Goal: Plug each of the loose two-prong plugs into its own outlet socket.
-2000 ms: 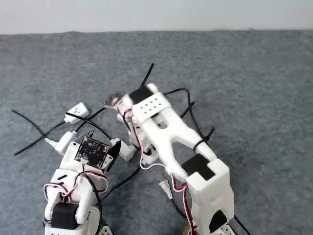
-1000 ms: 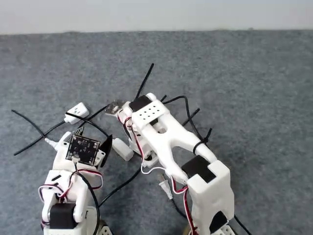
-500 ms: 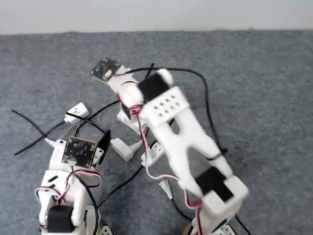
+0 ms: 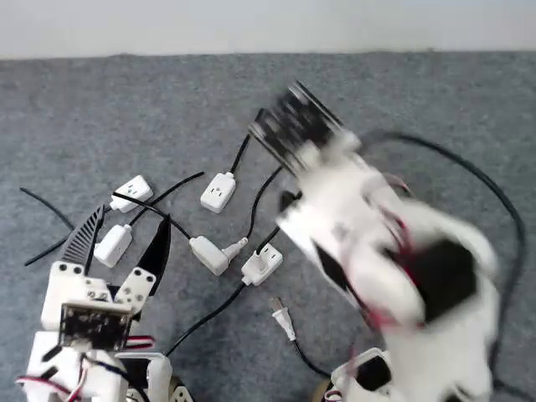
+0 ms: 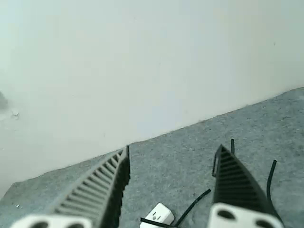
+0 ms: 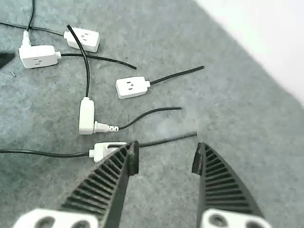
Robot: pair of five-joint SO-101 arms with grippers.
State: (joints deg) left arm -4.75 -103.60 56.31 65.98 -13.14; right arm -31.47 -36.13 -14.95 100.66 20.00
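**Item 1.** Loose white two-prong plug on a black cord (image 4: 282,318). You will find it lying flat close to the near edge of the grey carpeted table (image 4: 452,117), between the two arm bases. It is apart from every socket.

**Item 2.** White oblong outlet block (image 4: 206,254), left of the table's middle. A small white ribbed plug (image 4: 237,247) meets one end of it. You cannot tell whether that plug is fully seated.

**Item 3.** White flat outlet socket on a black cord (image 4: 262,263), just beside the ribbed plug on its right-hand side. It carries a white plug.

**Item 4.** White square outlet socket with its slotted face up (image 4: 218,192), farther toward the far edge than item 2. Its black cord runs off toward the far edge. It carries nothing.

**Items 5 and 6.** Two more sockets toward the left edge: the small white socket (image 4: 131,191) and, nearer you, the long white socket (image 4: 112,244). Thin black cords (image 4: 50,213) cross between them.

**Item 7.** Left gripper (image 5: 173,148), at the near left corner. Its ribbed black fingers (image 4: 86,237) are spread wide and hold nothing. The long white socket lies between them in the high view.

**Item 8.** Right gripper (image 6: 166,144), held above the carpet. Its jaws are partly open and hold nothing. The flat socket of item 3 shows just past one fingertip.
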